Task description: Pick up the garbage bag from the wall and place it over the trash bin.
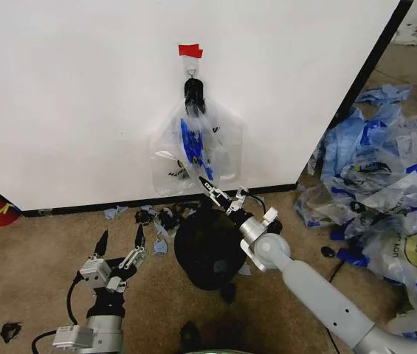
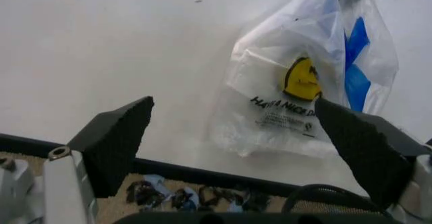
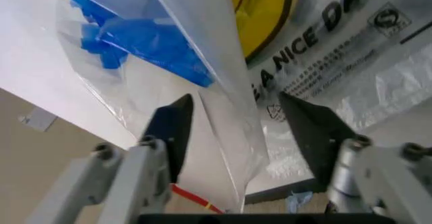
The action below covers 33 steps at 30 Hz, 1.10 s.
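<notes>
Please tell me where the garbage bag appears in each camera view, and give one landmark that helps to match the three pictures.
Head view: the garbage bag hangs at the centre, on the white wall, above the trash bin.
Left wrist view: it is in the upper right part, beyond the open left claw.
Right wrist view: it is very close, a fold of it between the open fingers of the right claw.
Shared landmark: the bag's yellow smiley face.

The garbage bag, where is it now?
In the head view, the garbage bag hangs on the wall above the trash bin, with the right gripper at its lower edge.
</notes>
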### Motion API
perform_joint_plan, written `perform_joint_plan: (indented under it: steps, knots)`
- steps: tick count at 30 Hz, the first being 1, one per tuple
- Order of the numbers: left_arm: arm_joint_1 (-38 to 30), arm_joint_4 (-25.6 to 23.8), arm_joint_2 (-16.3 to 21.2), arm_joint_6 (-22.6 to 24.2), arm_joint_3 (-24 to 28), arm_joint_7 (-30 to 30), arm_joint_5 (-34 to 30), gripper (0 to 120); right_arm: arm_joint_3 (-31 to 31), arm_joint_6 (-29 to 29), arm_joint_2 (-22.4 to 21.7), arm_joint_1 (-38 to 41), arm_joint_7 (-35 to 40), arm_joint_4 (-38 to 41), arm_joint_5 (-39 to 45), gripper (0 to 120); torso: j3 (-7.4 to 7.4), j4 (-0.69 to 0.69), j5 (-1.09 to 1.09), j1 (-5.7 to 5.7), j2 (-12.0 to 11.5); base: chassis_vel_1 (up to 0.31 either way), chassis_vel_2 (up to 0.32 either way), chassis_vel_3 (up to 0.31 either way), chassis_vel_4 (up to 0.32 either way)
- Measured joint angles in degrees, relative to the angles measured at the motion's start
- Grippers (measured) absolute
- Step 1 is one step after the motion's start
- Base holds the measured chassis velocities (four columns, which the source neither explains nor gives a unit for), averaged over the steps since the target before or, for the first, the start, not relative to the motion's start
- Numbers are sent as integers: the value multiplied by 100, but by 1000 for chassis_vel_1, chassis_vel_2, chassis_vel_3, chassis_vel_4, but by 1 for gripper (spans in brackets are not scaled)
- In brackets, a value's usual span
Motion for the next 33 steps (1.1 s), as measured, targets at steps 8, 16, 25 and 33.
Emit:
perform_joint_plan:
  steps: [8, 16, 25, 33]
  knots:
    - [-26, 27, 20, 13, 46, -5, -23, 94, -45, -64, 87, 5, -155, -76, -24, 18, 0, 0, 0, 0, 0, 0, 0, 0, 0]
    - [-58, 74, -2, 20, 117, -7, -12, 94, -34, 40, 124, 31, -348, -123, 19, 0, 0, 0, 0, 0, 0, 0, 0, 0, 0]
    - [-86, 113, 0, 23, 156, -14, -2, 94, 33, 295, -111, -94, -1023, 48, -136, 0, -1, 1, 1, 0, 0, 0, 0, 0, 0]
    - [-114, 182, -35, 35, 299, -21, 75, 94, 434, 521, -515, -561, -1528, 450, -390, 0, -1, 0, 1, 0, 0, 0, 0, 0, 0]
